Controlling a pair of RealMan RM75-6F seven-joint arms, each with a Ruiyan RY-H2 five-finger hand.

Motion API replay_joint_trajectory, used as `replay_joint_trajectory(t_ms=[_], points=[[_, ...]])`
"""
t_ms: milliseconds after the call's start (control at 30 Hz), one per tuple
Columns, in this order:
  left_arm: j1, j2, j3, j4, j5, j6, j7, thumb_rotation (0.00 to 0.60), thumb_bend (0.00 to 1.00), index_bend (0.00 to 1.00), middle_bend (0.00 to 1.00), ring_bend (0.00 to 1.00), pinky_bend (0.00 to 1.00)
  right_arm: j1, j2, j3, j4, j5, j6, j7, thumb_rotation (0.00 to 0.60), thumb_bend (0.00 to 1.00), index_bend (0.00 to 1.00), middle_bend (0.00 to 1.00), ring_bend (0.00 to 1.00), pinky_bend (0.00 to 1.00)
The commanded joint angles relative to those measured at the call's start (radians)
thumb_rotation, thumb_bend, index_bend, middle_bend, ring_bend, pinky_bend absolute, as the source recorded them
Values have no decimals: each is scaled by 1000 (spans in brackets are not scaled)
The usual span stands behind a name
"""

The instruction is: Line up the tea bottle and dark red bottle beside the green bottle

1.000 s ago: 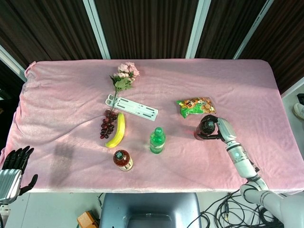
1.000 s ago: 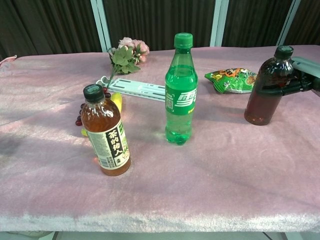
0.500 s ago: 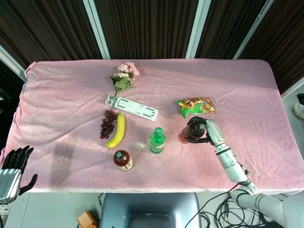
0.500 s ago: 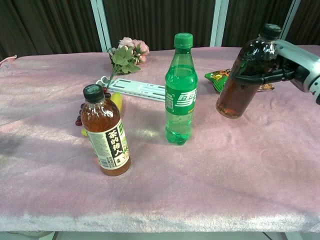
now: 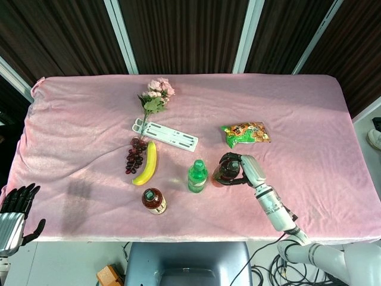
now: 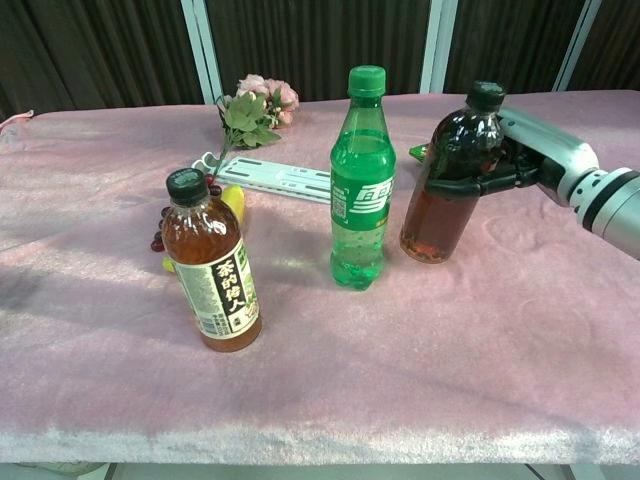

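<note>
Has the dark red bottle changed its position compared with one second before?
Yes. The right hand has carried the dark red bottle toward the robot's left, away from the snack bag, close beside the green bottle.

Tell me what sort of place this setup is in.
Probably a staged lab or robot test bench, not a home. A pink plush cloth covering the table, dark curtain panels with white metal posts behind, and loose cables on the floor by the robot's right hand point that way.
</note>
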Motion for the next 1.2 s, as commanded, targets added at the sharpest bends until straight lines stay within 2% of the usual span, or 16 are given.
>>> replay_joint_trajectory(t_ms=[33,500,667,800,900,967,1033,1133,1200], points=[[0,0,0,0,1,1,-1,600,378,0,36,0,0,-2,-4,-4,3,-2,0,-3,600,252,938,617,639,681],[0,1,1,1,1,-1,-3,600,378,0,36,0,0,-4,-33,-13,30,2,-15,23,600,252,936,617,639,681],[1,1,1,2,1,2,-6,600,378,0,36,0,0,-1,-40,-15,38,-1,-18,14,600,248,902,617,639,681],[1,1,1,4,2,0,-7,600,378,0,36,0,0,-2,-43,-19,46,-6,-14,12,600,234,776,601,611,672],[1,1,2,4,3,0,-6,600,377,0,36,0,0,-1,-39,-26,47,-11,-20,19,600,234,634,520,537,648],[1,1,2,4,3,0,-5,600,377,0,36,0,0,-1,-39,-26,47,-11,-20,20,600,236,575,481,506,638],[1,0,2,3,4,0,-4,600,378,0,36,0,0,-1,-37,-28,48,-12,-21,22,600,236,478,417,453,619],[0,0,2,2,4,-1,-3,600,378,0,36,0,0,-4,-34,-30,45,-12,-22,15,600,234,278,301,358,577],[0,-1,2,3,4,-1,-2,600,378,0,36,0,0,-6,-27,-32,36,-16,-18,16,600,233,172,258,318,559]])
